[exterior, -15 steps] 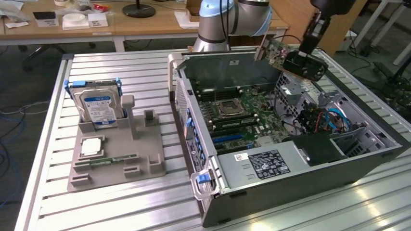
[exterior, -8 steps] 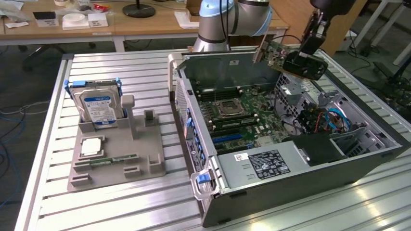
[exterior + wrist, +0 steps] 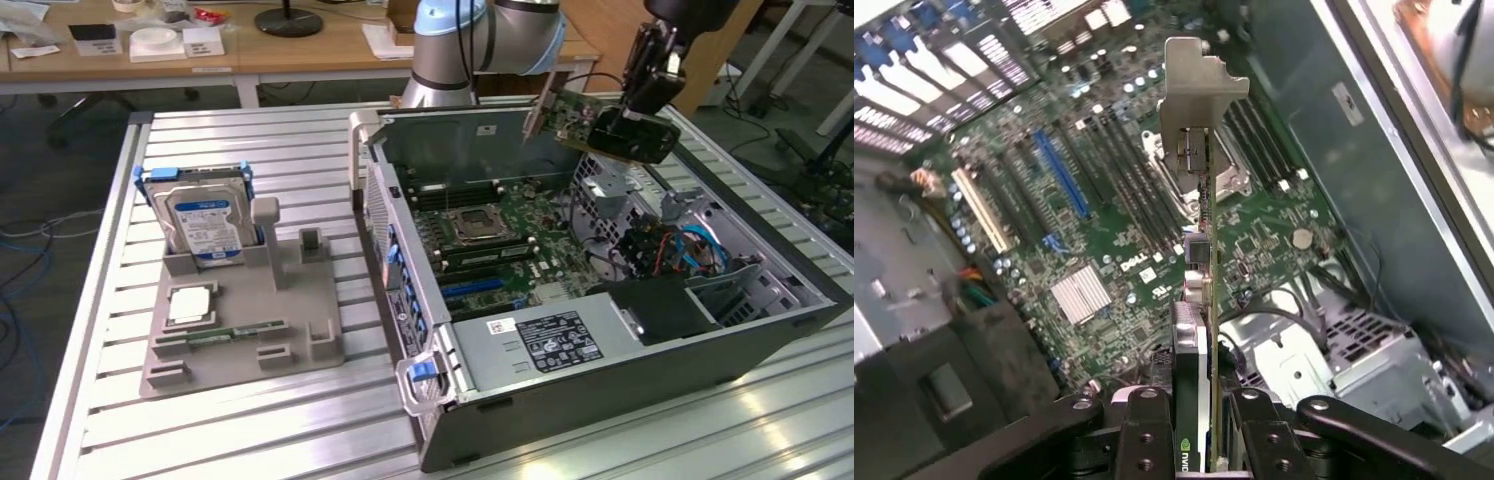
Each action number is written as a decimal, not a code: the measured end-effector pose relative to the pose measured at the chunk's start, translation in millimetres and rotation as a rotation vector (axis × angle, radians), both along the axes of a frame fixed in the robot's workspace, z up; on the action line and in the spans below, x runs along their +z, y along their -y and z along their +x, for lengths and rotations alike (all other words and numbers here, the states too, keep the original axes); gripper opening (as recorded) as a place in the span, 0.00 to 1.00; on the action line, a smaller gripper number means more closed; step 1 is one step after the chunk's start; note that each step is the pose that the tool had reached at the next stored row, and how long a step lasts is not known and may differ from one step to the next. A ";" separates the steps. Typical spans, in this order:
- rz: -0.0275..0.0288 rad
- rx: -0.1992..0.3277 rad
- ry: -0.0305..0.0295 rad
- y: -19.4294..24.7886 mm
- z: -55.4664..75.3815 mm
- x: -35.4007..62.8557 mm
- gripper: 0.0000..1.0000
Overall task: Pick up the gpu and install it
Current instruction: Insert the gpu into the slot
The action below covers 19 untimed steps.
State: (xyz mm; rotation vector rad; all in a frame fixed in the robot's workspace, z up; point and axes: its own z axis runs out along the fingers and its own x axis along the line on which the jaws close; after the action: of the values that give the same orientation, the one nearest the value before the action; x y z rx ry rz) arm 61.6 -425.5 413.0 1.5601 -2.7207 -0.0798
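One tool (image 3: 1199, 440), clamped on the gpu (image 3: 1194, 110), hangs over the open case's (image 3: 627, 375) motherboard (image 3: 1114, 225).

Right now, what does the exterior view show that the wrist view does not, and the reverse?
Exterior view, not wrist: the hard drive upright in its grey stand, the slatted table. Wrist view, not exterior: the coin battery, the gpu seen edge-on. Both: the gripper shut on the gpu above the motherboard.
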 end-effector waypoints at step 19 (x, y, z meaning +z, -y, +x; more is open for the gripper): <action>0.0000 0.300 0.0000 0.0 0.0 -0.8 0.27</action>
State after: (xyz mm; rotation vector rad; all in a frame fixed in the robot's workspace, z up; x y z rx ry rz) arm 61.7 -425.5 412.2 1.9446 -2.4511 -0.0776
